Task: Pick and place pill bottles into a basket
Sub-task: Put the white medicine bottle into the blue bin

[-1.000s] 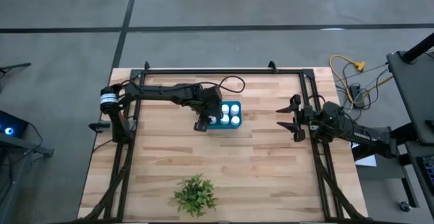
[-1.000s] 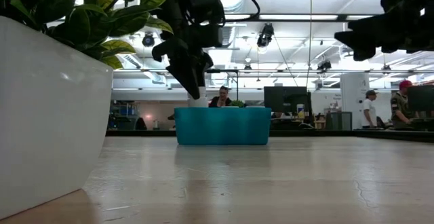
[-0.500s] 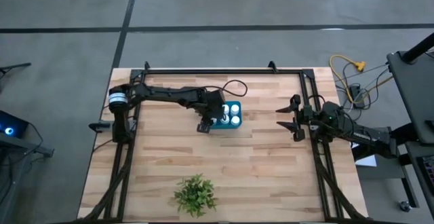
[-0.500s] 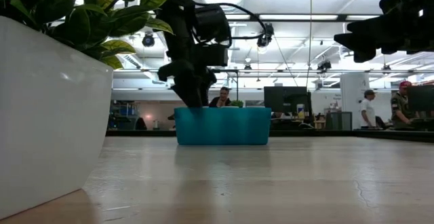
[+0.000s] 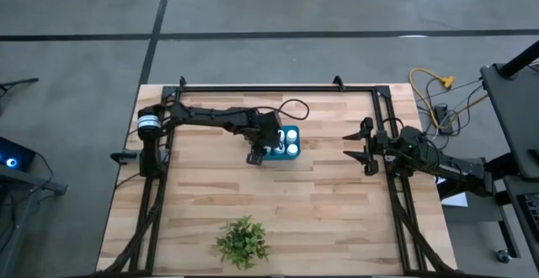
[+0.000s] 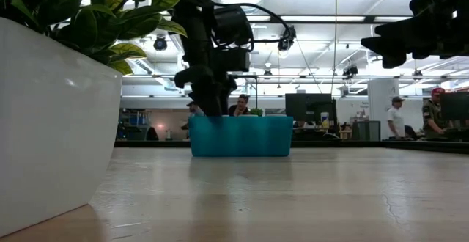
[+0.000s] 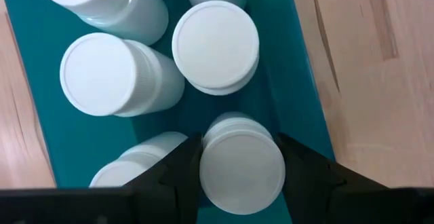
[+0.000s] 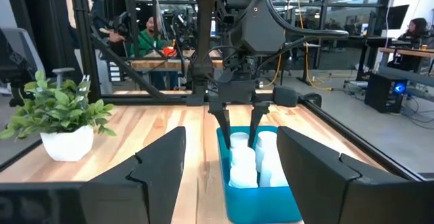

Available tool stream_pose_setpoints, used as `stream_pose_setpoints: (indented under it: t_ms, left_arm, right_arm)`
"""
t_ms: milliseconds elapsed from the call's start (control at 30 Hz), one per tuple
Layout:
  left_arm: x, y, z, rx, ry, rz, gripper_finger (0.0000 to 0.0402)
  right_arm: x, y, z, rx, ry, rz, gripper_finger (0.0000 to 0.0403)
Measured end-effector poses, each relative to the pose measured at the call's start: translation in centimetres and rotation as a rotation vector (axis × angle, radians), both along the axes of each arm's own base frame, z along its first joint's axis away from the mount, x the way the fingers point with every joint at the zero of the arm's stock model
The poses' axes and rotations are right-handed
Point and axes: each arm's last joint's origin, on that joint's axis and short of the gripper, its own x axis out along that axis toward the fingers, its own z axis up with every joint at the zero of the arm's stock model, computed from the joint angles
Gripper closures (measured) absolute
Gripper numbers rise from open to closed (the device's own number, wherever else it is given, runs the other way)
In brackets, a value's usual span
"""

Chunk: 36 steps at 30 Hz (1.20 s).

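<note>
Inside basket (image 7: 308,108), left tool (image 7: 241,170) gripping pill bottle (image 7: 242,173), pointed down

Occluded and cropped items

The basket (image 6: 240,136) wall hides every pill bottle in the low view. The left wrist view crops two bottles at its top edge; the plant (image 6: 51,88) pot is cropped too.

Floor (image 5: 84,25): grey concrete all round my surface, crossed by dark seam lines.
Surface (image 5: 320,202): pale wood planks inside a black frame.
Ceiling (image 6: 315,0): open, with bright strip lights and hanging cables.
Desks (image 6: 322,128): rows with dark monitors (image 6: 304,106) far behind.
People (image 6: 399,114): a few, seated or standing at those desks.
Cable (image 5: 434,84): yellow, coiled on the floor beside my surface.
</note>
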Motion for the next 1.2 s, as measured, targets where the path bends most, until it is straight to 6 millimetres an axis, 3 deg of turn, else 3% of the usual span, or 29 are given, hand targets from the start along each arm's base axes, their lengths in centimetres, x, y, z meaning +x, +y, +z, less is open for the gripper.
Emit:
stream_pose_setpoints:
  t_ms: [367,633,1200]
  left_arm:
    - [-0.24,-0.05,-0.10,-0.007,0.024,0.006,0.0258]
    - [-0.41,-0.06,-0.24,-0.008,0.043,0.024,0.0225]
    - [-0.75,-0.05,-0.17,0.017,0.083,0.041,0.0219]
  right_arm:
    - [0.00,0.00,-0.08,0.009,0.008,0.000,0.0179]
    - [0.00,0.00,-0.08,0.010,0.008,0.000,0.0179]
    - [0.01,0.00,-0.17,0.013,0.017,0.000,0.0179]
